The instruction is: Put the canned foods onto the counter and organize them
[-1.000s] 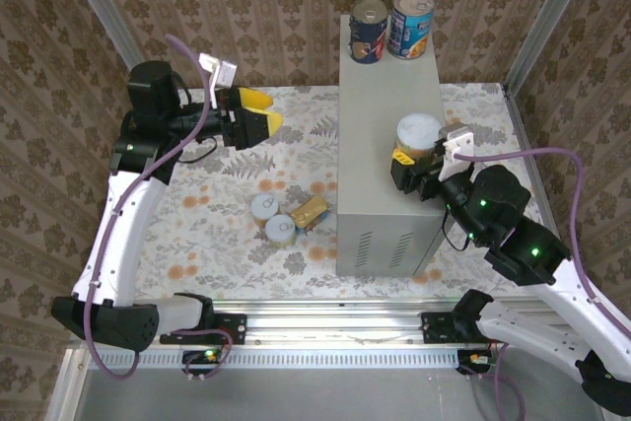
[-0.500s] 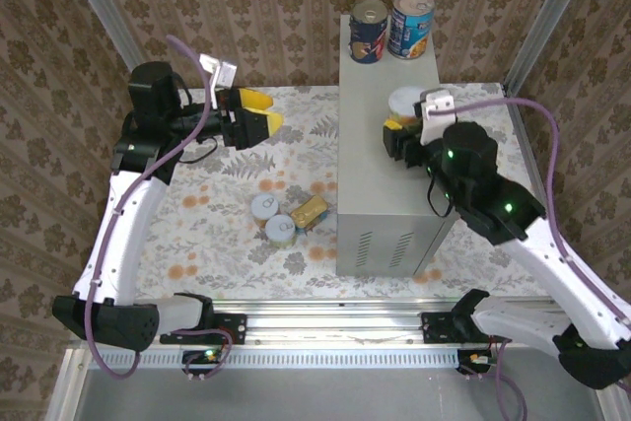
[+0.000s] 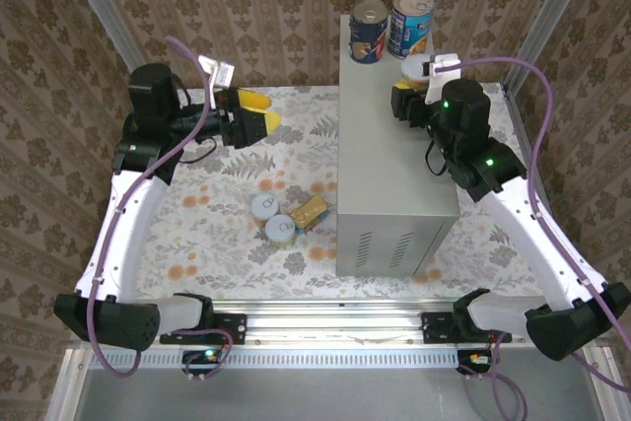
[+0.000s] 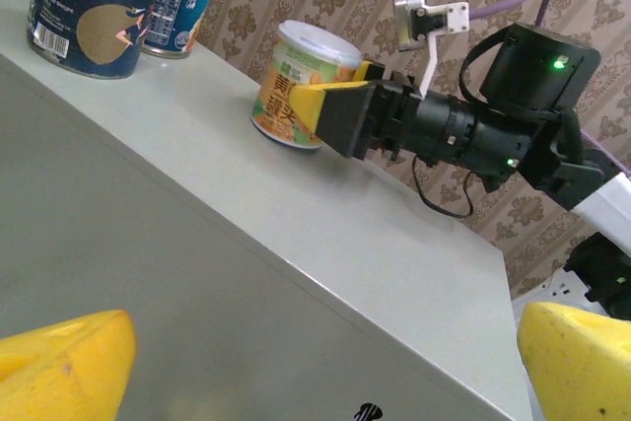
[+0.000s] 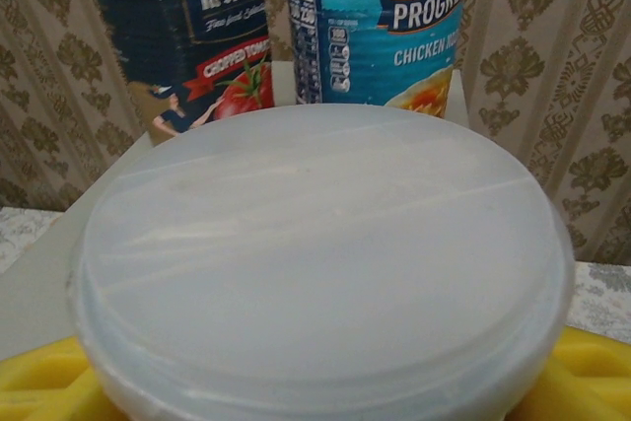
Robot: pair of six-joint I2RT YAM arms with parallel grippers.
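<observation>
Canned foods, six pieces: three on the counter (image 3: pixel 389 175), three on the floral floor (image 3: pixel 217 194). Green-and-orange can with pale plastic lid (image 4: pixel 296 86): upright toward the counter's far end, just short of the dark tomato can (image 3: pixel 369 32) and blue soup can (image 3: pixel 411 22), which stand side by side at the far edge. Right gripper (image 3: pixel 410 86): yellow fingers (image 5: pixel 39 386) clamped either side of the lidded can. The left wrist view shows that can's label and its base meeting the counter top; the right wrist view shows its lid and the two labels behind. Left gripper (image 3: pixel 258 112): fingers spread wide, holding nothing, over the floor left of the counter. Floor, near the counter's left wall: two round cans (image 3: pixel 264 207) touching, flat gold tin (image 3: pixel 309 211) just beside them.
</observation>
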